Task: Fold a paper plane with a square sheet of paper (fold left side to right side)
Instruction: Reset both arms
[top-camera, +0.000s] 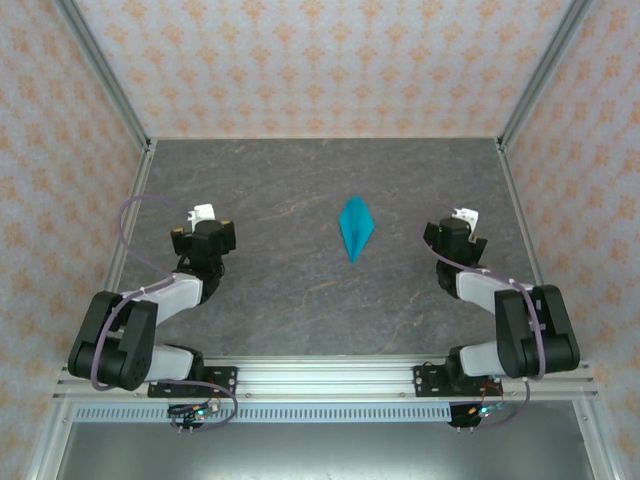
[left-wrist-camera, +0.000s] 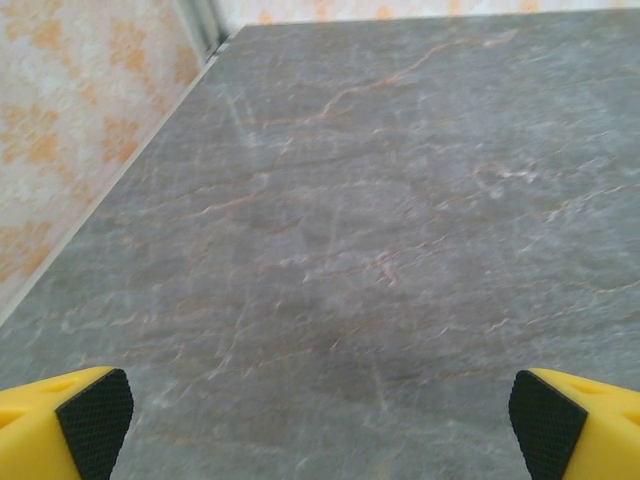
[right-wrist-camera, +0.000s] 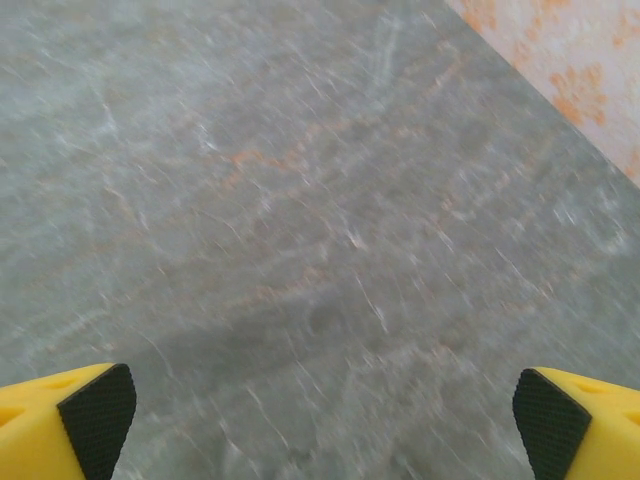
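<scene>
A small cyan-blue paper plane (top-camera: 356, 228), a narrow pointed kite shape with a centre crease, lies flat on the grey marbled table (top-camera: 300, 300) a little right of the middle. My left gripper (top-camera: 203, 214) is drawn back at the left, well away from the plane. My right gripper (top-camera: 464, 215) is pulled back at the right, about a hand's length from the plane. In the left wrist view my left gripper (left-wrist-camera: 320, 420) stands open over bare table. In the right wrist view my right gripper (right-wrist-camera: 325, 420) is open too, with nothing between its fingertips (right-wrist-camera: 95, 420).
Patterned walls close the table in on the left (left-wrist-camera: 70, 140), back and right (right-wrist-camera: 570, 70). A metal rail (top-camera: 320, 375) runs along the near edge, where both arm bases are bolted.
</scene>
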